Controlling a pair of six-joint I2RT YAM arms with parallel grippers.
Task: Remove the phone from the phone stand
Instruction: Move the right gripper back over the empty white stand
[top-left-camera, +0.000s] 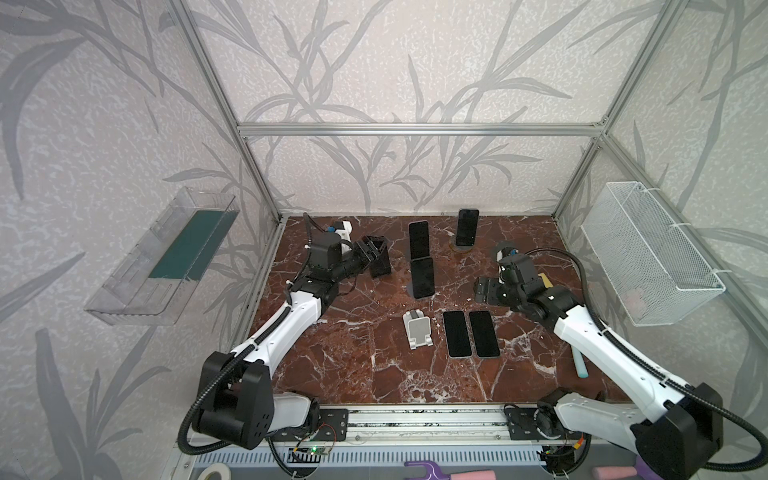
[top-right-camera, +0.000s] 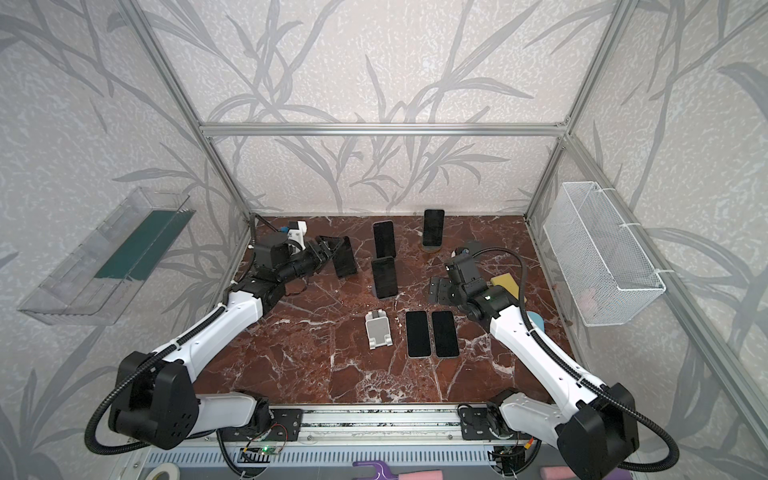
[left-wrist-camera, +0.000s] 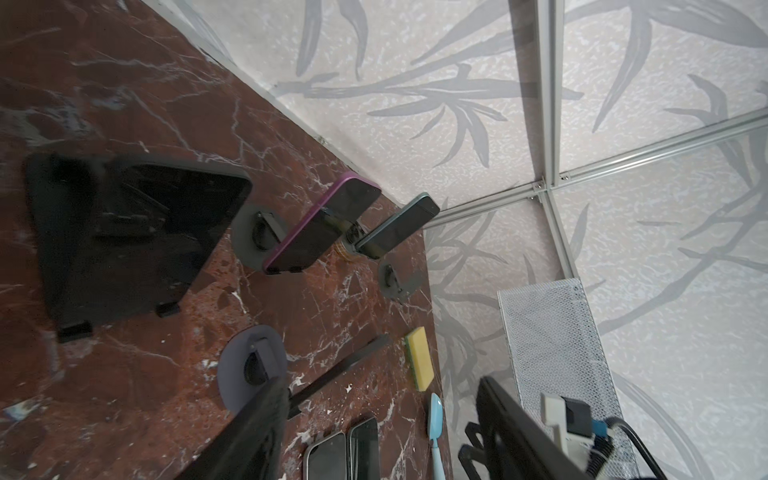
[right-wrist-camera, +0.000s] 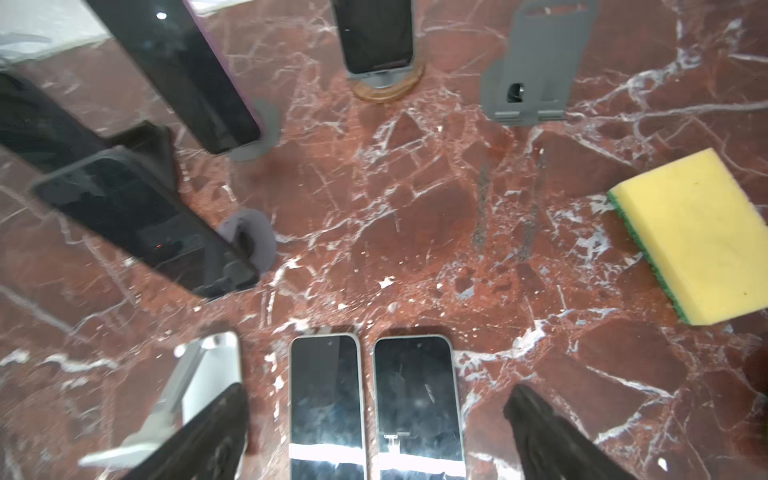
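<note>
Three dark phones lean on stands at the back middle: a purple-edged phone (top-left-camera: 418, 241) (left-wrist-camera: 324, 224), another in front of it (top-left-camera: 422, 276) (right-wrist-camera: 145, 224), and a teal phone (top-left-camera: 467, 227) (right-wrist-camera: 376, 33). A fourth dark phone on a black stand (top-left-camera: 380, 262) (left-wrist-camera: 124, 237) is at the back left. My left gripper (top-left-camera: 372, 250) (left-wrist-camera: 382, 386) hovers beside it, jaws apart and empty. Two phones (top-left-camera: 456, 333) (top-left-camera: 484, 333) lie flat, screens up, side by side. My right gripper (top-left-camera: 482, 289) (right-wrist-camera: 378, 392) is open just behind them, holding nothing.
An empty white stand (top-left-camera: 417, 330) (right-wrist-camera: 203, 374) lies left of the flat phones, and an empty grey stand (right-wrist-camera: 536, 62) is at the back. A yellow sponge (right-wrist-camera: 690, 237) and a blue brush (top-left-camera: 579, 365) lie on the right. A wire basket (top-left-camera: 648, 249) and a clear bin (top-left-camera: 166, 257) hang on the side walls.
</note>
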